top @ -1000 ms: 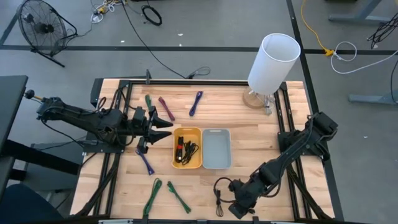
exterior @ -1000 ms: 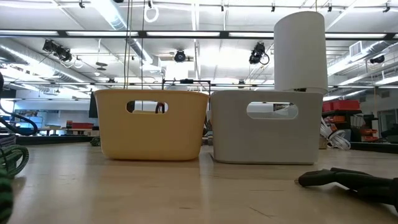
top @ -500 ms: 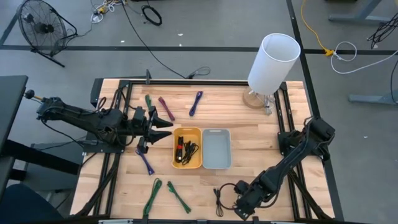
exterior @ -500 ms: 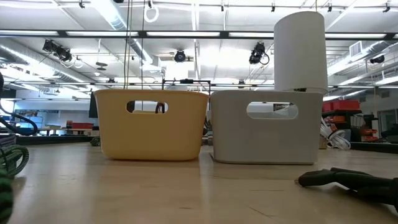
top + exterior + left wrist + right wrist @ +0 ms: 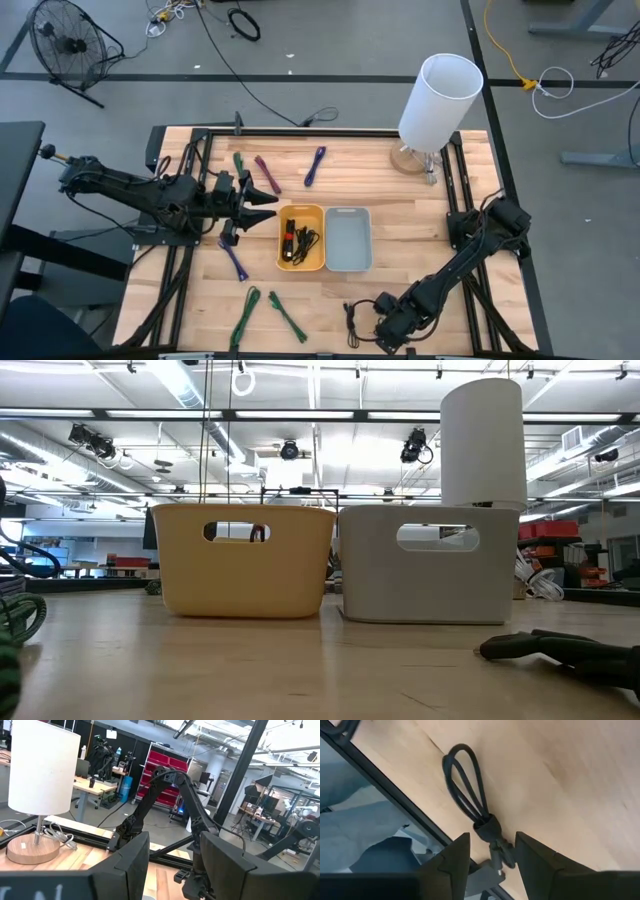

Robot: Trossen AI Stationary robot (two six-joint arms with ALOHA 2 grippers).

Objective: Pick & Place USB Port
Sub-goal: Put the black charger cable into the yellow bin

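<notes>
A black coiled USB cable (image 5: 352, 320) lies on the wood near the table's near edge; the right wrist view shows its loops (image 5: 464, 785) and its banded plug end (image 5: 495, 842). My right gripper (image 5: 383, 325) is low beside it and open. Its fingers (image 5: 445, 865) stand on either side of the plug end; I see no touch. My left gripper (image 5: 264, 200) is open and empty, level, just left of the yellow bin (image 5: 300, 238), which holds black cables. The grey bin (image 5: 348, 240) stands to the right of the yellow one.
Loose tied cables lie about: purple (image 5: 233, 262), two green (image 5: 245, 315) near the front left, and green, maroon and purple (image 5: 316, 165) at the back. A white lamp (image 5: 438, 95) stands at the back right. The table's black frame rail (image 5: 380, 785) runs close by the black cable.
My right gripper has shifted a little toward the black cable at the near edge, while its arm has drawn in from the right. My left arm has kept still.
</notes>
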